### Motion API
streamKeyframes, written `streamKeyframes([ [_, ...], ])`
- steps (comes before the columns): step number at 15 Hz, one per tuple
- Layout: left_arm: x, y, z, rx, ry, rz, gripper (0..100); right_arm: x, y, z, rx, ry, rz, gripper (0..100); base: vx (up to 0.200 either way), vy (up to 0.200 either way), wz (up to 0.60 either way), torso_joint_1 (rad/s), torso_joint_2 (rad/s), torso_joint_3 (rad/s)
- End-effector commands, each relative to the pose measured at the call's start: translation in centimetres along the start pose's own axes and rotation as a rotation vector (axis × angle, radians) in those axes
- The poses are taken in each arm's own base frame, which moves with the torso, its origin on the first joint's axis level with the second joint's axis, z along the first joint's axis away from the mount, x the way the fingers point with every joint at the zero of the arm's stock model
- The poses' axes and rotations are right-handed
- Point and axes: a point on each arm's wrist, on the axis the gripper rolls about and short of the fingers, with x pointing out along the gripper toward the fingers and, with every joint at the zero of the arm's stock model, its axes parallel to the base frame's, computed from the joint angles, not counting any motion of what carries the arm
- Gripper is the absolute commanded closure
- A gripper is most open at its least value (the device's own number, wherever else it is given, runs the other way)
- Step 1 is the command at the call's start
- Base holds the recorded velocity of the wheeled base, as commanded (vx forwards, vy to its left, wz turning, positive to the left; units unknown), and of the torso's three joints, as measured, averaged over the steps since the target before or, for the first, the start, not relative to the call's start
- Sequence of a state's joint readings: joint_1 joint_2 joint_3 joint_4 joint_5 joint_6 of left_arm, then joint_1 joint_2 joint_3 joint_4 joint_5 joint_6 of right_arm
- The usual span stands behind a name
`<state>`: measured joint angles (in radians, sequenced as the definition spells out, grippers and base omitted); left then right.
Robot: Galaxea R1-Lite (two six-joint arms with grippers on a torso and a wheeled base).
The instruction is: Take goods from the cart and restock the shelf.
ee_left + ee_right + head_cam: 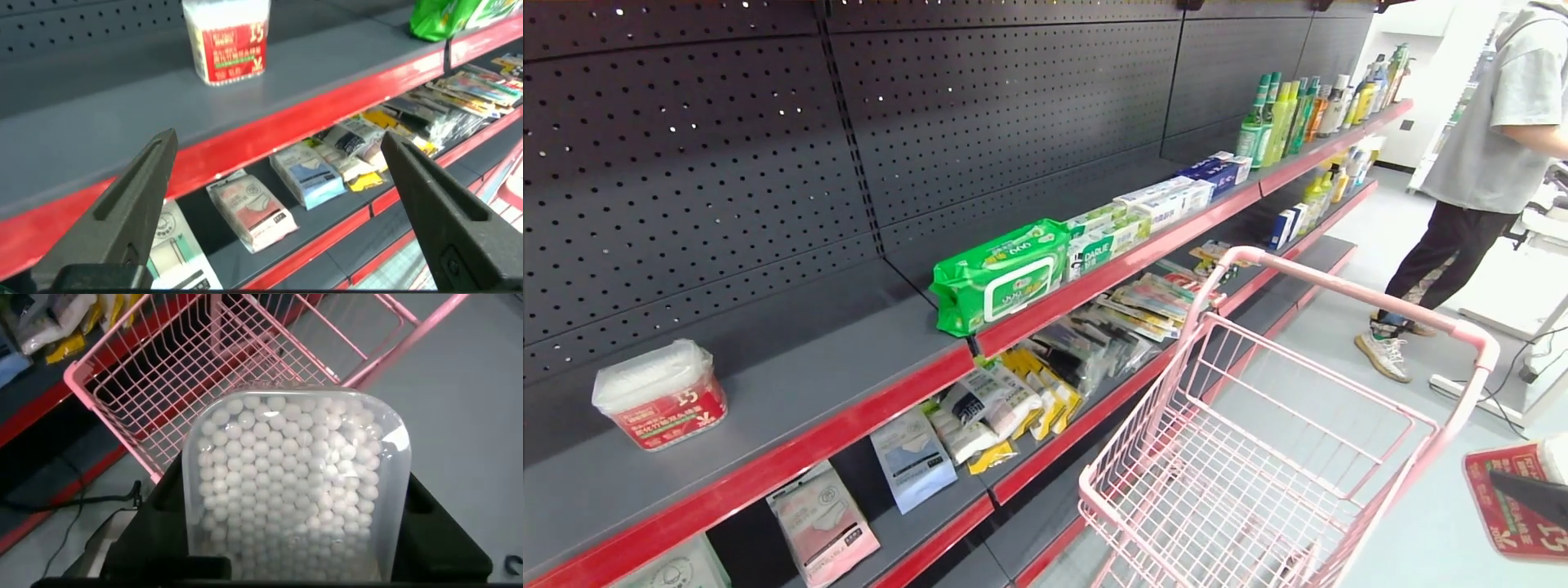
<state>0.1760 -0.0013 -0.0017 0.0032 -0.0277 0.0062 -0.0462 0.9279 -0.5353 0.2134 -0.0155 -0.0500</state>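
Spread and empty, left gripper (279, 143) hangs before the grey red-edged shelf (809, 384), where one red-labelled clear plastic tub (660, 394) stands. Past the pink wire cart (1347, 290), right gripper (294, 494) clamps a matching tub (1503, 490); the shelf lies to its left.

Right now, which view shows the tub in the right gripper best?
Right wrist view: held tub centred, contents clear. Head view clips it at the edge. Left wrist view has the shelf tub instead.
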Motion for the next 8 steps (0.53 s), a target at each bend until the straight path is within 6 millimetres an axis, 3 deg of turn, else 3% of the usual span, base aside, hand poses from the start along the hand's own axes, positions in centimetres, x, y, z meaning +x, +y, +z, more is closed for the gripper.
streamKeyframes([
  [1,0.01,0.0,0.0,0.0,0.001,0.0,0,0.13,0.0,0.02,-0.001,0.006,0.001,100,0.0,0.0,0.0,0.168,-0.38,-0.222],
  [8,0.01,0.0,0.0,0.0,0.001,0.0,0,0.59,0.06,0.05,-0.007,0.027,0.007,100,0.0,0.0,0.0,0.163,-0.36,-0.202],
])
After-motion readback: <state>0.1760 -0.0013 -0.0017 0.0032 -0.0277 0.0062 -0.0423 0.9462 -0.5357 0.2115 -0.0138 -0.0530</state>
